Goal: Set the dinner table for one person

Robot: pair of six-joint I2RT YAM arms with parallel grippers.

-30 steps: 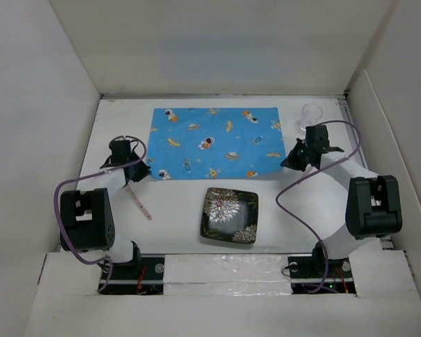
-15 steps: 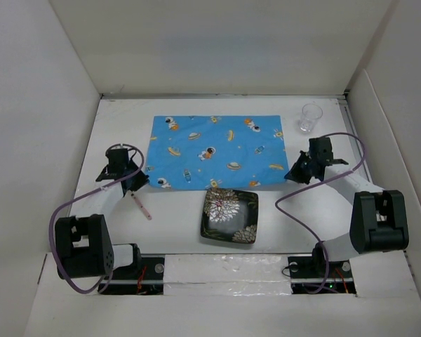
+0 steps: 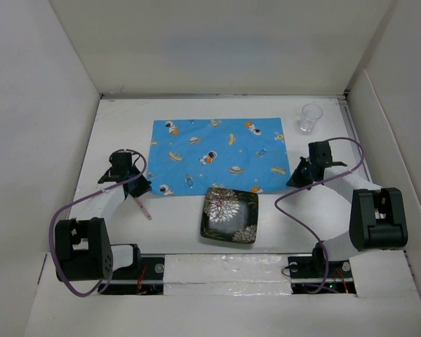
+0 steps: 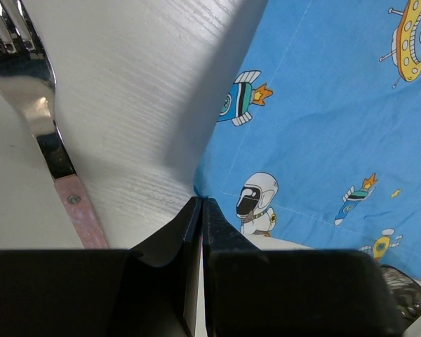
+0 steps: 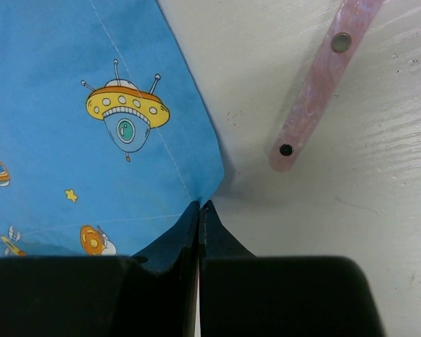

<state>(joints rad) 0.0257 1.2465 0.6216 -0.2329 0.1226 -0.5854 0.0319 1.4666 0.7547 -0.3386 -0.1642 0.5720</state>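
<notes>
The blue cartoon-printed placemat (image 3: 217, 151) lies flat on the white dinner table (image 3: 175, 225). My left gripper (image 3: 142, 188) is shut on the mat's near left corner; the left wrist view shows its jaws (image 4: 200, 202) closed on the placemat (image 4: 323, 105). My right gripper (image 3: 295, 180) is shut on the near right corner; the right wrist view shows its jaws (image 5: 198, 205) pinching the placemat (image 5: 91, 105). A black square plate with a flower pattern (image 3: 229, 215) sits just in front of the mat's near edge.
A pink-handled fork (image 3: 140, 203) lies left of the plate, and it also shows in the left wrist view (image 4: 28, 91). Another pink utensil handle (image 5: 316, 84) lies right of the mat's corner. A clear glass (image 3: 310, 118) stands at the back right. White walls surround the table.
Both grippers have moved toward the near side, dragging the placemat with them. Its near edge now reaches the plate's far edge.
</notes>
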